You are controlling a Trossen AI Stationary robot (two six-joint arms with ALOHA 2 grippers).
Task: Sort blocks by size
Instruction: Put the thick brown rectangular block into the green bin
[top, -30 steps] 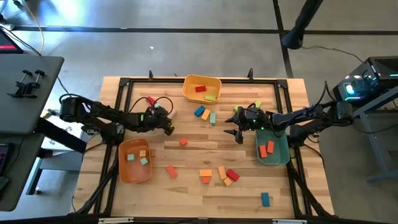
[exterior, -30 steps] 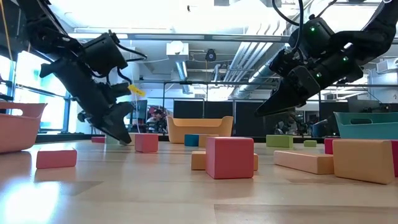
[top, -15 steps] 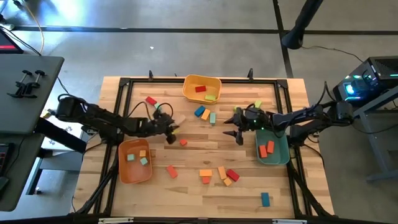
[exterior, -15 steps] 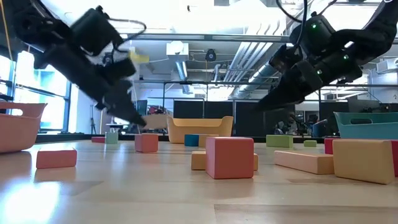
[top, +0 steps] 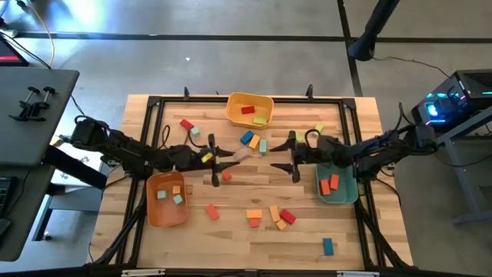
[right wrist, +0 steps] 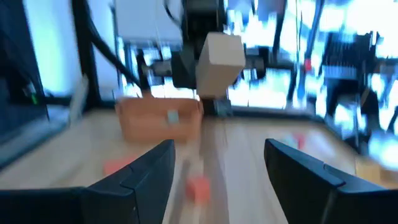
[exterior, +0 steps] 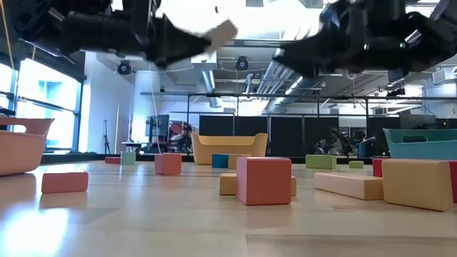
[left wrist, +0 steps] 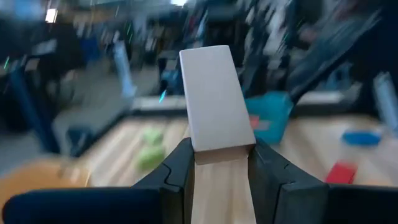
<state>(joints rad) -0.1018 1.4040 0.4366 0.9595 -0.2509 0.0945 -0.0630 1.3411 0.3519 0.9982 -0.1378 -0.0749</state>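
The left gripper (top: 217,158) has swung from the table's left part toward the middle and risen. It now holds a tan block (left wrist: 214,99) out toward the right gripper (top: 292,156).

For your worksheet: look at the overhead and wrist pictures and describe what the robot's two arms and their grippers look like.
Both arms are dark, jointed and slim, with black cables looping along them. The left gripper and right gripper each end in two flat black fingers with stepped inner edges. A small yellow marking sits near the left wrist; green lights glow near the right one.
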